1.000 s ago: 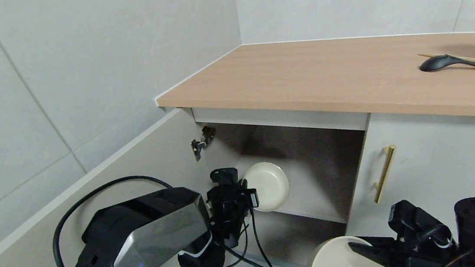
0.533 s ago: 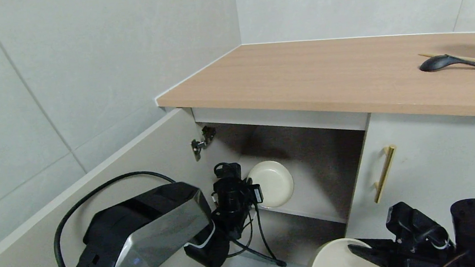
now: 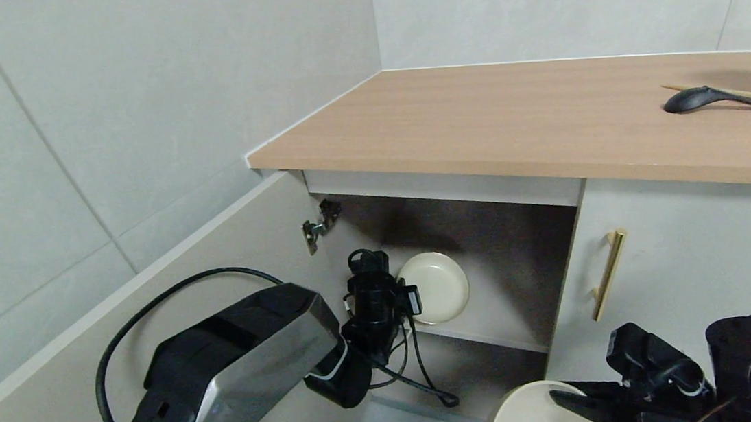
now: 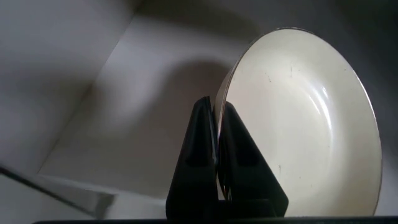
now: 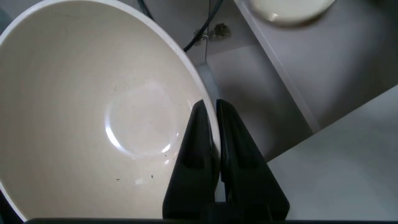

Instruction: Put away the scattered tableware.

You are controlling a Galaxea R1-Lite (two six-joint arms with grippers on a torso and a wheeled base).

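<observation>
A cream plate (image 3: 436,286) (image 4: 305,118) is held on edge inside the open cabinet, above its shelf (image 3: 491,334), with my left gripper (image 3: 403,299) (image 4: 216,124) shut on the plate's rim. A cream bowl (image 3: 539,417) (image 5: 93,118) hangs low in front of the closed cabinet door, gripped at its rim by my right gripper (image 3: 566,401) (image 5: 212,124), which is shut on it. The plate (image 5: 287,9) also shows far off in the right wrist view. A black spoon (image 3: 716,97) and wooden chopsticks (image 3: 747,94) lie on the countertop at the far right.
The cabinet's left door (image 3: 151,315) stands swung open beside my left arm, its hinge (image 3: 319,229) at the frame. The right door with a brass handle (image 3: 607,274) is closed. The wooden countertop (image 3: 518,121) overhangs the opening. Tiled walls close the corner.
My left gripper has carried the plate slightly to the right in the cabinet. The right gripper with the bowl has sunk slightly lower.
</observation>
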